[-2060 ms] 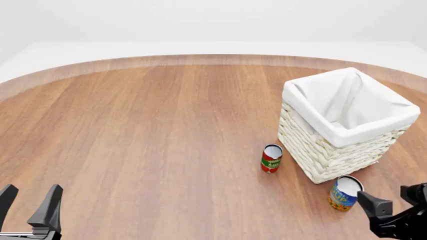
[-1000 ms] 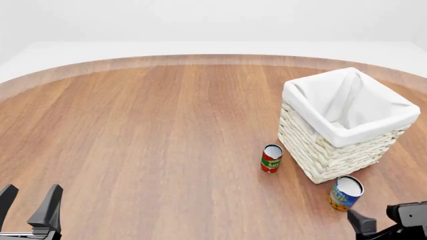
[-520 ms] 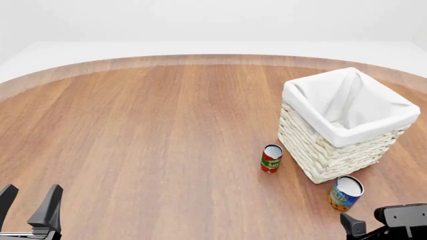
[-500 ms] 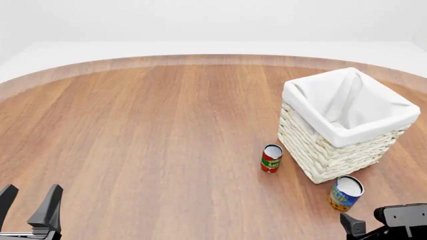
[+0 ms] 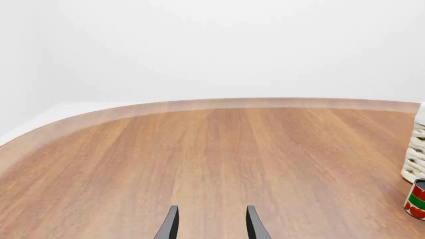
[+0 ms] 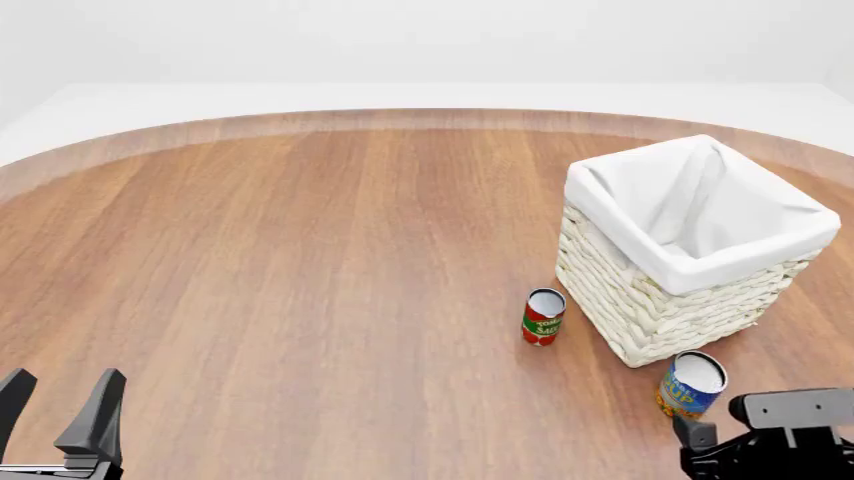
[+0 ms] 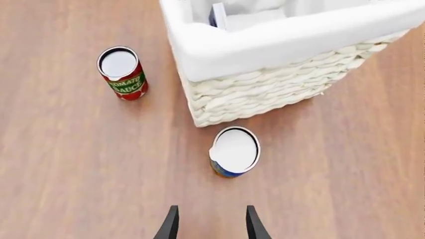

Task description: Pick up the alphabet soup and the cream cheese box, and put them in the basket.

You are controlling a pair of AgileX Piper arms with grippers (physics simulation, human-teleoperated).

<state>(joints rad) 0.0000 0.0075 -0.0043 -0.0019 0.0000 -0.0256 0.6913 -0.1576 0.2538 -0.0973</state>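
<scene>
A: Where was the soup can point(image 6: 691, 384)?
B: It stood upright on the wooden surface point(image 6: 294, 260), low at the right of the front view, just beside the basket point(image 6: 687, 250). The right gripper point(image 7: 209, 224) hung short of it with jaws open, not touching it.
A: And the cream cheese box point(image 7: 218, 15)?
B: Its edge showed inside the basket, against the white liner.
A: The left gripper point(image 6: 60, 412)?
B: Lower left corner, jaws open and holding nothing. A tomato can point(image 6: 542, 316) stood near the basket.
</scene>
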